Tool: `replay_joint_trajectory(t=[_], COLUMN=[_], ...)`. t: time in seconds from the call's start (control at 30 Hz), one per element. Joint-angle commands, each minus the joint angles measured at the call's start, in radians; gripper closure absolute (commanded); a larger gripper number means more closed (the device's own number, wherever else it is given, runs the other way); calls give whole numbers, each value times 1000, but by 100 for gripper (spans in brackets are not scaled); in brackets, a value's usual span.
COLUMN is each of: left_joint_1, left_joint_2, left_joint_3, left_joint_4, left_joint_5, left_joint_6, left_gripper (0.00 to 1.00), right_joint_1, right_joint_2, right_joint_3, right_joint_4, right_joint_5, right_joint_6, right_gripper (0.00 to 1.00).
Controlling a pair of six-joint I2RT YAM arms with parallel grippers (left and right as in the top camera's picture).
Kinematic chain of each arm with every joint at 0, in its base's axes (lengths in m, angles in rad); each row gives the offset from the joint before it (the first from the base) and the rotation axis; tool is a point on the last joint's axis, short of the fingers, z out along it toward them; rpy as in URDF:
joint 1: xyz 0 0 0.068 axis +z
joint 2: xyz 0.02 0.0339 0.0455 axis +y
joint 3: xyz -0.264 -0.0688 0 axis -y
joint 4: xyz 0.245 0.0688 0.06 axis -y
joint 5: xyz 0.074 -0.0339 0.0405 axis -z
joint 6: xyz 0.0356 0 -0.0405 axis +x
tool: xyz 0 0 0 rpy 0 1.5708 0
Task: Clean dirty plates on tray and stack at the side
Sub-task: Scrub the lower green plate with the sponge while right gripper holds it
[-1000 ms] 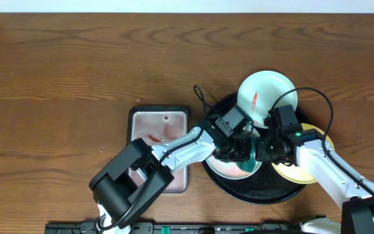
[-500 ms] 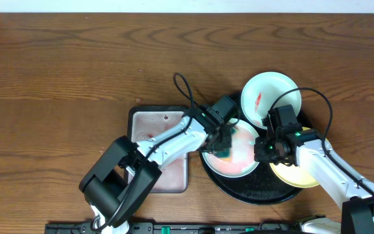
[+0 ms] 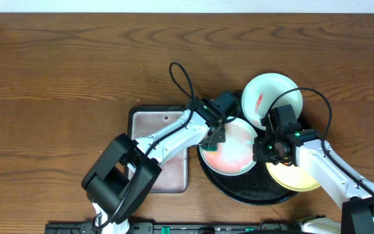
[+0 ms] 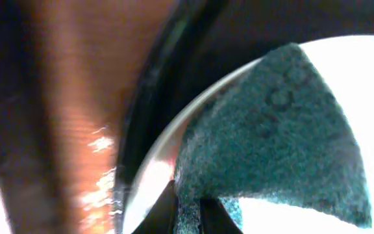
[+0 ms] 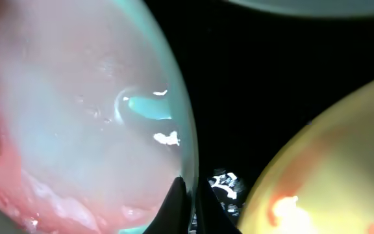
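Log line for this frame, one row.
step: wipe | left gripper: shut on green pad, at left rim of pink-smeared plate | right gripper: pinching same plate's right rim | stacked: none

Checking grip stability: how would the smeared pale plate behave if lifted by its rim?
The smeared plate looks rigid, so it should lift without flexing. Its surface shines wet, so the rim pinched by the right gripper may slip. Held at one edge, it would probably tilt down on the side where the left gripper holds the green pad.
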Motion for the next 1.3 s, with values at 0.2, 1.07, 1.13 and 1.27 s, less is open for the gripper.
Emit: replay_joint_trajectory(t=[0.2,1.07,1.13,1.27], left_joint_1=[-37,-129,-129,-119], left_joint_2=[70,158,158,153], left_joint_3=[-20,-19,-19,-19], left_joint_4=[222,196,174,138], left_joint_5=[239,528,527,518], left_joint_6=[-39,-6,11,64], left_gripper=[92,93,93,92], right_joint_1=[0,0,0,0], right_joint_2=[0,0,0,0], right_joint_3=[-2,-2,-2,-2], right_joint_4=[-15,-6,-5,-5], right_joint_5=[58,76,76,76], right_joint_6=[-39,-38,-38,-38], right_gripper=[99,99,99,99])
